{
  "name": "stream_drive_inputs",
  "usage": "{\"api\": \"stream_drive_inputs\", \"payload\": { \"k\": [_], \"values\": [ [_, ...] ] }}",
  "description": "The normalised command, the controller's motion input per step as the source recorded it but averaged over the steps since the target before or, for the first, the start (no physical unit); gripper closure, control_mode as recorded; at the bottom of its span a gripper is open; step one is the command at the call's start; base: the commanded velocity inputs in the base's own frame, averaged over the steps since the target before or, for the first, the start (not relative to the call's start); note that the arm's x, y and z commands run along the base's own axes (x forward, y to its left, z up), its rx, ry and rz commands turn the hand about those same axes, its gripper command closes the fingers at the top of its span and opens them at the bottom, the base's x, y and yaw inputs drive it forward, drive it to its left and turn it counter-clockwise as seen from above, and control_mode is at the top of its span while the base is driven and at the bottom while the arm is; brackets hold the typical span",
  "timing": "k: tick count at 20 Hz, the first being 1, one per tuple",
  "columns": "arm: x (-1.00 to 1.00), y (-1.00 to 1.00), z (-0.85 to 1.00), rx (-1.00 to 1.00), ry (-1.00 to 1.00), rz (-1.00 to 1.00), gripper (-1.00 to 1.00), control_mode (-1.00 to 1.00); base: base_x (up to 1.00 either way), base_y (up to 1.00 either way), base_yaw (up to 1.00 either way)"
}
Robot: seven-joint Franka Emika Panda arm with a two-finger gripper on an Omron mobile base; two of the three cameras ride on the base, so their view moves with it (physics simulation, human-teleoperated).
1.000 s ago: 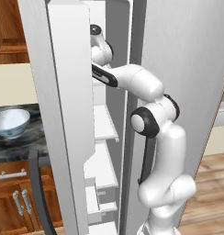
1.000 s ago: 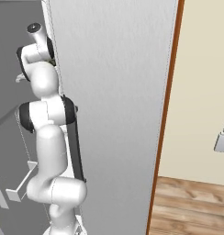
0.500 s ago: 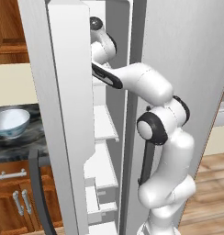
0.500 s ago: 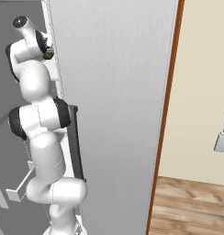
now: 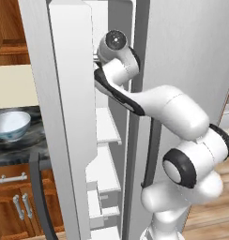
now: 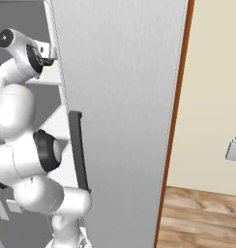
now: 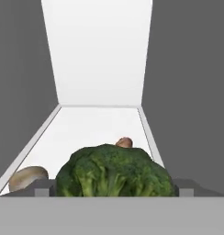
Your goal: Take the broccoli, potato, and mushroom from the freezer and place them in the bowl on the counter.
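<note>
Broccoli [image 7: 114,170] fills the near foreground of the hand view, a dark green lumpy floret resting on a white shelf [image 7: 91,126] inside the freezer [image 5: 107,131]. You see the gripper [image 7: 114,187] reaching along that shelf, its two dark finger tips [image 7: 44,187] rising at either side of the floret, one to its left and one to its right. The jaws stand wide apart and flank the broccoli; whether the tips already touch its sides you cannot tell, since the floret hides the inner faces. Behind the broccoli, a small reddish-brown potato [image 7: 124,142] peeks over its top, farther in on the same shelf. To the left of the floret, near the shelf's edge, lies a pale tan mushroom [image 7: 27,177], just beside the left finger tip.

In the left base view you find the white arm [image 5: 168,112] bent upward from the lower right, its wrist entering the upper part of the open compartment beside the light-grey door [image 5: 72,117]. The white bowl [image 5: 11,125] sits on the dark marbled counter [image 5: 18,150] to the left, well apart from the freezer's shelves. In the right base view the arm rises along the left edge, next to the long dark handle [image 6: 79,150].
</note>
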Motion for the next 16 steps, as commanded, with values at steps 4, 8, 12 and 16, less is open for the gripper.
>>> {"api": "stream_drive_inputs", "payload": {
  "k": [4, 8, 12, 16],
  "values": [
    [-1.0, -0.77, 0.0, 0.0, 0.0, 0.0, 1.0, -1.0, 0.0, 0.0, 0.0],
    [-1.0, -0.75, 0.0, 0.01, 0.07, 0.0, 1.0, -1.0, 0.0, 0.0, 0.0],
    [-1.0, -0.7, -0.01, 0.0, 0.1, 0.0, 1.0, -1.0, 0.0, 0.0, 0.0],
    [-1.0, -0.67, -0.26, 0.0, 0.11, 0.0, 1.0, -1.0, 0.0, 0.0, 0.0]
  ]
}}
